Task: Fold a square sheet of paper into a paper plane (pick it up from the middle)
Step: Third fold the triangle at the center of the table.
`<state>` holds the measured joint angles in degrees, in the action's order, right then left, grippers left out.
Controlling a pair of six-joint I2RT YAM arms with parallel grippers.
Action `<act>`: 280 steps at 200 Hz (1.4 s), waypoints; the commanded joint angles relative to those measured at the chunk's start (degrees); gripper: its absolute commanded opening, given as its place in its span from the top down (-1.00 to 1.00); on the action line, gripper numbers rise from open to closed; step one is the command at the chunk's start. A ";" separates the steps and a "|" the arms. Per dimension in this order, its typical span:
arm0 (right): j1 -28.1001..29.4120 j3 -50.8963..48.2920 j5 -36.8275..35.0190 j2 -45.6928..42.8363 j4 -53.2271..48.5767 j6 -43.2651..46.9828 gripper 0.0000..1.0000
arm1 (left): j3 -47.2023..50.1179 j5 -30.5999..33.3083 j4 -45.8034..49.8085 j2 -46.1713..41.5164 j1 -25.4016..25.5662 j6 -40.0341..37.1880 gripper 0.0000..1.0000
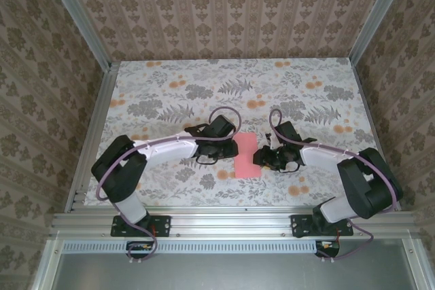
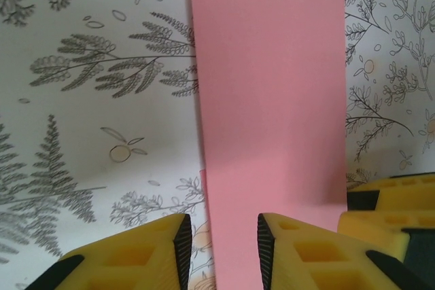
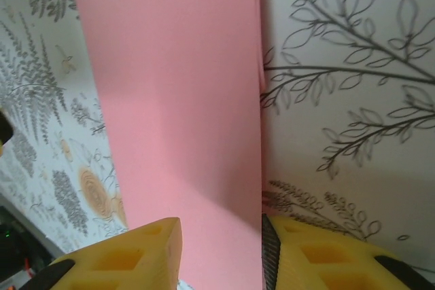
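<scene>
The salmon-pink sheet of paper (image 1: 246, 155) lies flat on the floral table as a tall rectangle, and a thin strip of a lower layer peeks out along one long edge. My left gripper (image 1: 230, 146) is low at its left side. In the left wrist view the paper (image 2: 272, 100) runs away from the open left gripper (image 2: 224, 242), its left edge passing through the gap between the yellow fingers. My right gripper (image 1: 262, 157) is at the paper's right side. In the right wrist view the paper (image 3: 177, 100) fills the gap of the open right gripper (image 3: 221, 249).
The table (image 1: 170, 100) carries a grey-and-orange floral cloth. Aluminium rails (image 1: 231, 222) run along the near edge, and patterned walls (image 1: 231, 11) close off the back and both sides. The right gripper's yellow fingers (image 2: 394, 202) reach into the left wrist view.
</scene>
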<state>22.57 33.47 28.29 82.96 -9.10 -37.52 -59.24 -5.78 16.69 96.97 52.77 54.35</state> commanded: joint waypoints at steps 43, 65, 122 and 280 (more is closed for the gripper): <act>0.41 0.19 3.23 0.13 3.64 -3.39 0.26 | -3.90 -3.25 -1.35 4.99 -0.72 -0.62 0.46; 0.34 0.88 3.81 1.13 4.46 -3.70 0.29 | -4.21 -3.48 -0.98 6.49 -0.63 -0.70 0.52; 0.21 3.68 4.61 4.04 3.89 -2.53 0.30 | -4.10 -2.65 0.85 9.17 -0.32 -1.85 0.62; -3.85 14.16 9.05 15.83 -1.20 4.90 0.67 | -4.83 0.89 4.95 9.44 0.69 -7.96 0.70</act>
<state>18.90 47.13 35.29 97.45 -8.86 -33.04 -63.22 -6.85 18.85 106.13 52.95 48.88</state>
